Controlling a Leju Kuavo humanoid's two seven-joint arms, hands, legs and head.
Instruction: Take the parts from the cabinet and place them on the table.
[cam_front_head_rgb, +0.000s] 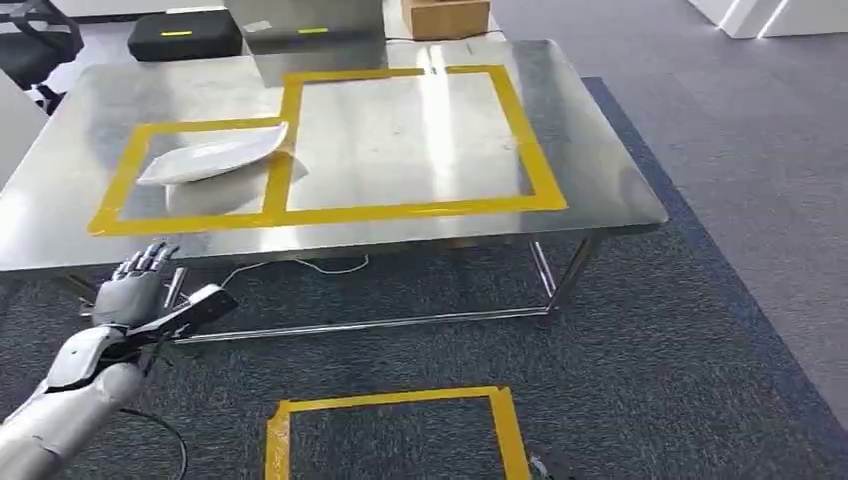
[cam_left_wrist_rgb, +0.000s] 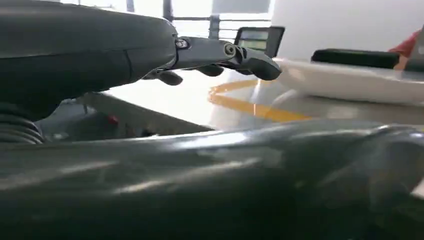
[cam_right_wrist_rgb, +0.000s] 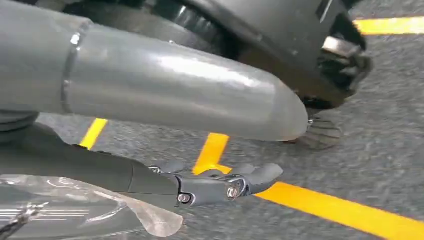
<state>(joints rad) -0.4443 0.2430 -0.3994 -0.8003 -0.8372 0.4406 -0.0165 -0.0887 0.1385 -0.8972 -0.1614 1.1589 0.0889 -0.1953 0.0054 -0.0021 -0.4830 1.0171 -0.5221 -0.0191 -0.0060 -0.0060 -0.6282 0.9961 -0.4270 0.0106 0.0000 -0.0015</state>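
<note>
A white part (cam_front_head_rgb: 215, 157) in a clear wrap lies on the steel table (cam_front_head_rgb: 400, 140), inside the left yellow-taped rectangle. The left wrist view shows this part (cam_left_wrist_rgb: 350, 82) on the tabletop just beyond the fingers. My left hand (cam_front_head_rgb: 140, 285) hangs below the table's near left edge, fingers (cam_left_wrist_rgb: 225, 55) stretched out and holding nothing. My right hand (cam_right_wrist_rgb: 215, 182) hangs low over the carpet. It holds nothing, its dark fingers stretched out.
Yellow tape marks a square on the grey carpet (cam_front_head_rgb: 395, 430) in front of the table. A black case (cam_front_head_rgb: 185, 35), a grey box (cam_front_head_rgb: 305, 30) and a cardboard box (cam_front_head_rgb: 445, 15) stand at the table's far side. A cable (cam_front_head_rgb: 300, 265) trails under the table.
</note>
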